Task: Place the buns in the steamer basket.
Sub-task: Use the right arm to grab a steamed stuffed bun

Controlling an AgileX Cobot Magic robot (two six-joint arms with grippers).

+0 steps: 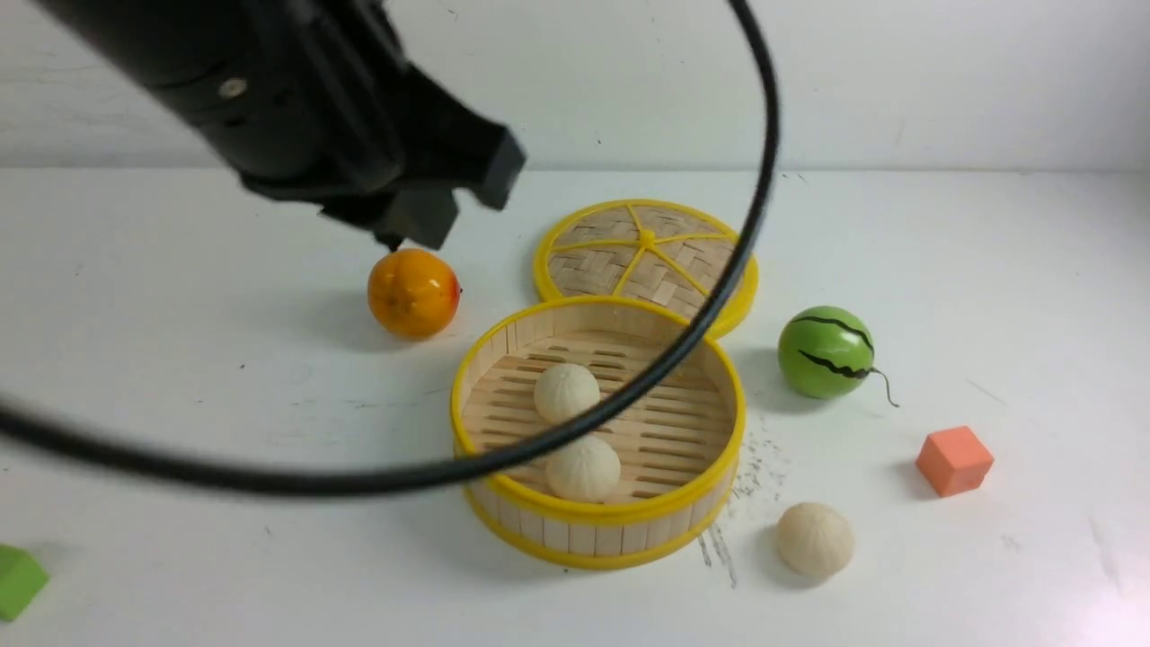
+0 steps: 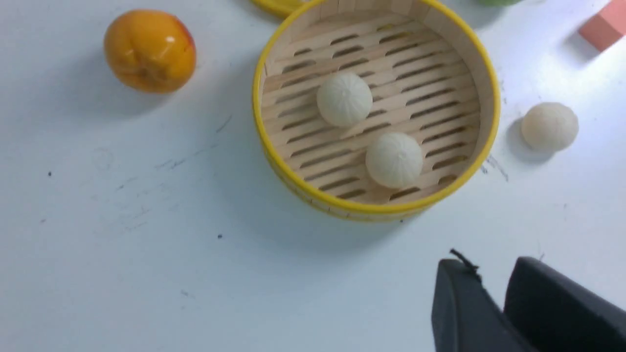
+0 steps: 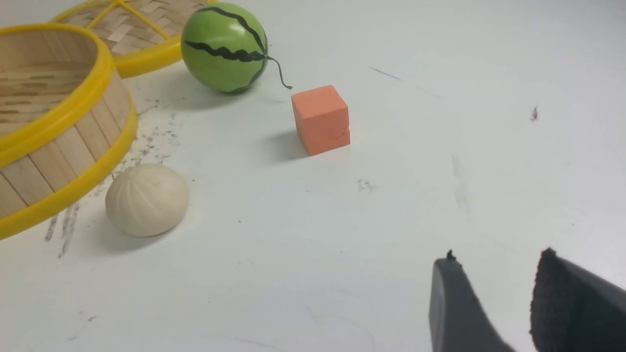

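The steamer basket (image 1: 476,359) stands at mid-table and holds two buns, one toward the back (image 1: 566,392) and one toward the front (image 1: 584,468). Both also show in the left wrist view (image 2: 344,99) (image 2: 393,160). A third bun (image 1: 814,538) lies on the table just right of the basket's front; it also shows in the right wrist view (image 3: 146,199). My left gripper (image 2: 491,264) is raised above the table left of the basket (image 2: 489,93), empty, its jaws almost together; it shows in the front view (image 1: 395,235). My right gripper (image 3: 499,259) is open, empty and low, some way from the third bun.
A woven yellow-rimmed lid (image 1: 645,252) lies behind the basket. An orange fruit (image 1: 412,292) sits to its back left, a green watermelon ball (image 1: 826,351) and an orange cube (image 1: 953,460) to its right. A green block (image 1: 16,581) is at front left. A black cable (image 1: 683,332) loops across the front view.
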